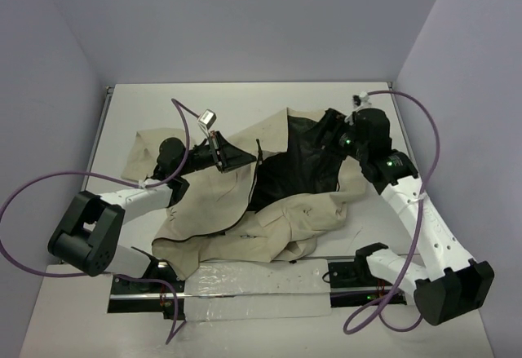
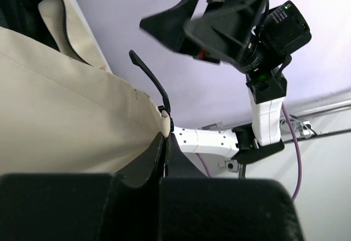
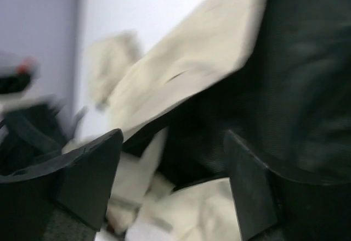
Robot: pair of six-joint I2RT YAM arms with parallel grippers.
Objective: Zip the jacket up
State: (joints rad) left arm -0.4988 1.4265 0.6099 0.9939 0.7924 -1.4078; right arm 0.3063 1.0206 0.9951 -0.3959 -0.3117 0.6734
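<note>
The beige jacket (image 1: 245, 207) lies crumpled and open on the table, its black lining (image 1: 302, 166) showing at the middle. My left gripper (image 1: 231, 156) is shut on the edge of the jacket's left front panel (image 2: 66, 120), near the dark zipper line (image 1: 254, 174), and holds it lifted. In the left wrist view the fabric corner (image 2: 163, 121) sits pinched between the fingers. My right gripper (image 1: 332, 132) is open and empty above the black lining (image 3: 285, 71) at the jacket's upper right, with beige fabric (image 3: 181, 65) beyond it. The right wrist view is blurred.
A sleeve (image 1: 145, 148) spreads to the far left of the white table (image 1: 245, 101). Purple cables (image 1: 33, 191) loop beside both arms. A shiny strip (image 1: 245, 293) runs along the near edge between the arm bases. Grey walls close in on all sides.
</note>
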